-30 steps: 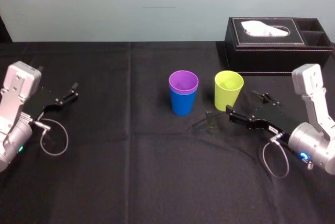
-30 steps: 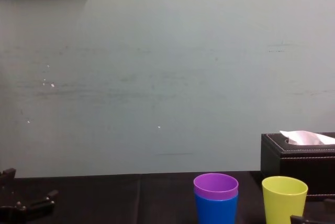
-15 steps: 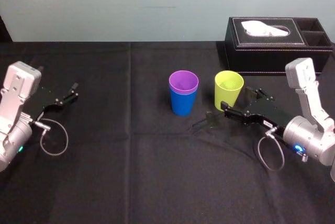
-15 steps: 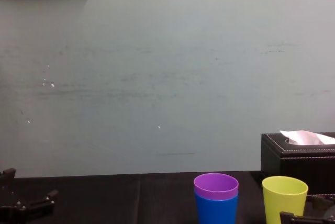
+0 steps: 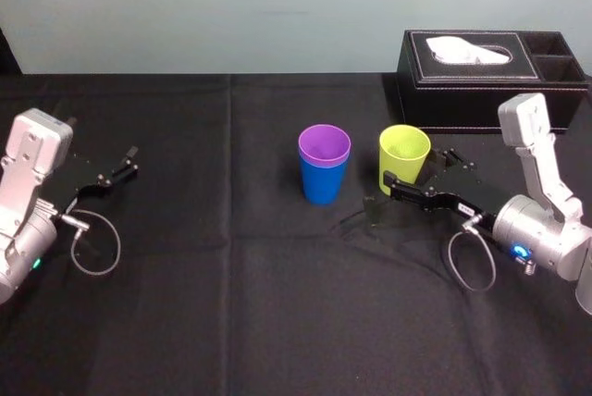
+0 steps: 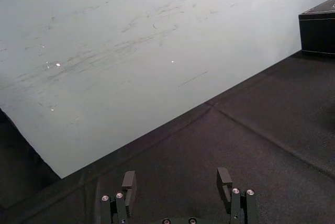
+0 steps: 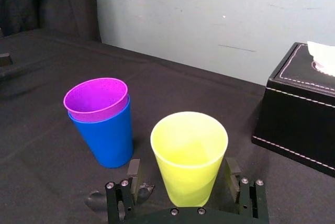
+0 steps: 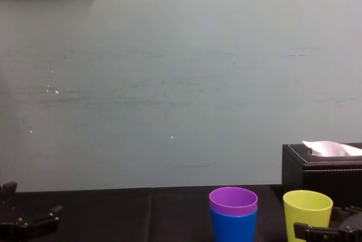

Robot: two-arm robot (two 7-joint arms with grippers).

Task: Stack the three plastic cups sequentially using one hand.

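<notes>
A matte black cloth (image 5: pixel 231 303) with soft creases covers the table. At the near right, the right gripper (image 5: pixel 418 170), black with long flat jaws on a silver-grey wrist from which a thin grey cable loops, reaches in from about 4 o'clock of the yellow-green tapered plastic cup (image 5: pixel 404 144). Its jaws are spread open and straddle the lower half of that cup, one on each side. The right wrist view shows a narrow gap between each jaw and the smooth wall, so nothing is gripped. The cup stands upright on the cloth, mouth up, its round rim wider than its base.

At 9 o'clock of it, near but apart, stands the bright blue tapered plastic cup (image 5: pixel 323 183) with the purple plastic cup (image 5: pixel 324 144) nested inside, only the purple rim band rising above the blue rim. Both are glossy and upright.

Far off at 9 o'clock of this stack, well apart, the left gripper (image 5: pixel 113 172) rests low over the cloth, its jaws parted around nothing.

At 1 o'clock of the yellow-green cup sits a rectangular black leather tissue box (image 5: pixel 481 91) with pale stitching, white tissue (image 5: pixel 467 48) puffing from its oval slot. Beyond it is a scuffed pale grey-green wall (image 5: pixel 185 7).
</notes>
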